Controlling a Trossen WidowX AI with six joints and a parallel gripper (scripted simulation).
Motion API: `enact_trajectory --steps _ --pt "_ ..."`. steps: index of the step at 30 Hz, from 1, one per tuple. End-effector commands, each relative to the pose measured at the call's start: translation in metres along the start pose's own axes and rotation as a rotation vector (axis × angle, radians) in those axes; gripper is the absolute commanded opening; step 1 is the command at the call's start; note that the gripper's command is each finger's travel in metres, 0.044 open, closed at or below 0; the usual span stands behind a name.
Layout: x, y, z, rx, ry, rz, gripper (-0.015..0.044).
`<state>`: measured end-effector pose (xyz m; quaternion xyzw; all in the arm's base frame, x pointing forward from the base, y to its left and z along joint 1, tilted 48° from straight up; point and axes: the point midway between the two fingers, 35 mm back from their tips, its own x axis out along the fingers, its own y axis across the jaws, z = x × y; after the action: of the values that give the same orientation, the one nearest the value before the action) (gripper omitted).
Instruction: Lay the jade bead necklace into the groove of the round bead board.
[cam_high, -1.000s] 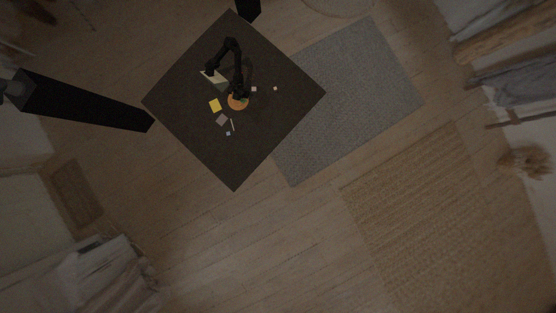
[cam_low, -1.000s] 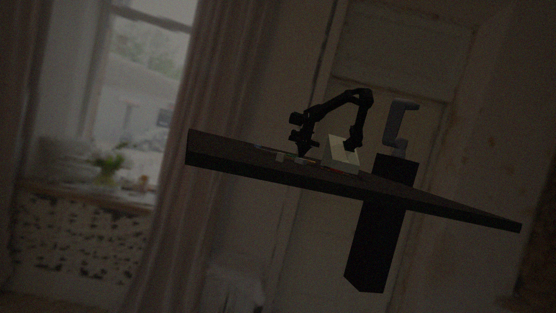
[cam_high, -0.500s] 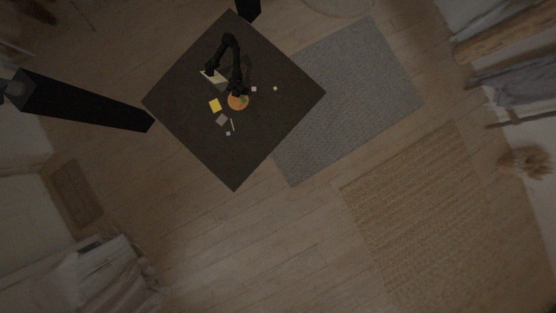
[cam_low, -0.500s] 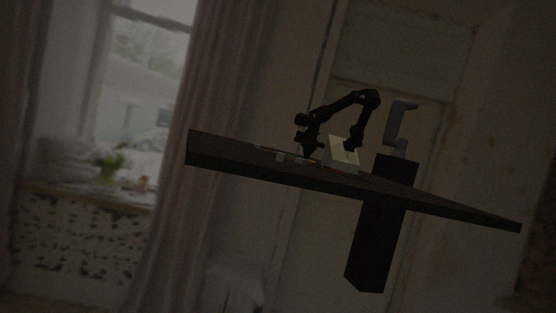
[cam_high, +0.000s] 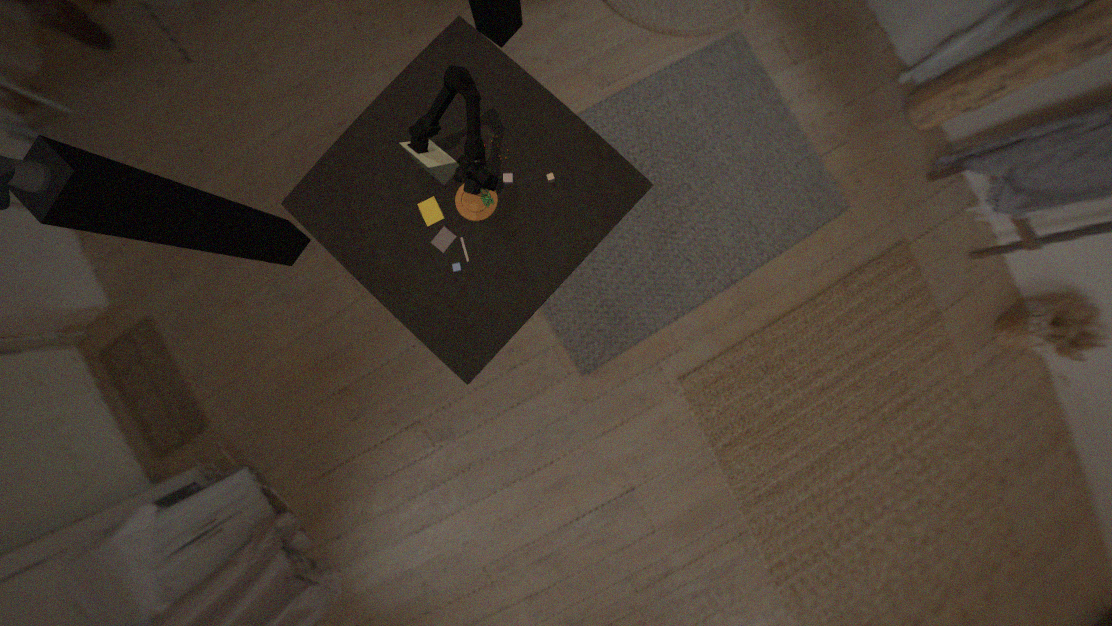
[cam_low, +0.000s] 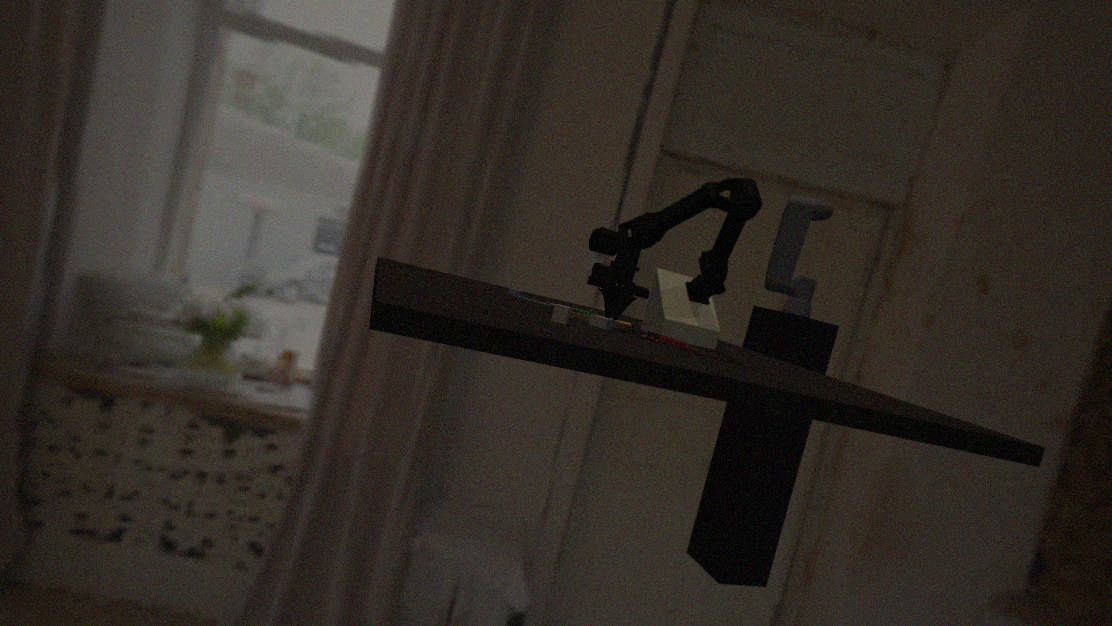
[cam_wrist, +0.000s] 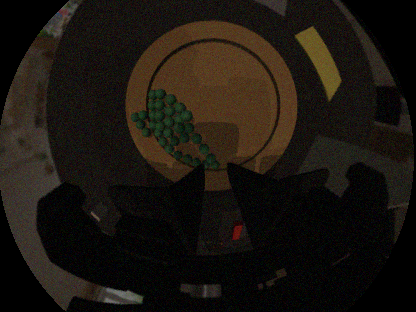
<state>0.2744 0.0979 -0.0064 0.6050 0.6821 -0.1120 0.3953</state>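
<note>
The round orange-brown bead board (cam_high: 464, 212) (cam_wrist: 287, 102) lies on the dark table, with a thin ring groove. The jade bead necklace (cam_high: 487, 199) (cam_low: 582, 312) (cam_wrist: 170, 120) lies bunched on the board's left side in the wrist view. A few beads lie outside the groove ring, many inside it, and a narrow loop of beads runs down along the ring to the fingertips. My gripper (cam_wrist: 215, 167) (cam_low: 613, 315) is slightly open at the board's near edge. The last beads lie beside the left fingertip; nothing is gripped between the fingers. In the top view the wrist partly covers the board.
A yellow square (cam_high: 430, 211) (cam_wrist: 320, 62), a mauve square (cam_high: 443, 239), a thin stick (cam_high: 464, 248) and a bluish block (cam_high: 456, 266) lie near the board. A pinkish block (cam_high: 507, 178) and a cream block (cam_high: 550, 176) lie on its other side. A pale wedge-shaped box (cam_high: 437, 159) (cam_low: 677, 314) stands beside the arm.
</note>
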Motion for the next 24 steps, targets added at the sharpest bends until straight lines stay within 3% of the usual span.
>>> enact_trajectory --steps 1,10,24 --pt "0.0 0.0001 -0.0001 -0.001 0.0 0.0 0.021" --pt "-0.0017 -0.0017 0.0001 0.009 0.002 -0.004 0.044" --pt "-0.0047 -0.0017 0.0001 0.009 0.005 -0.003 0.044"
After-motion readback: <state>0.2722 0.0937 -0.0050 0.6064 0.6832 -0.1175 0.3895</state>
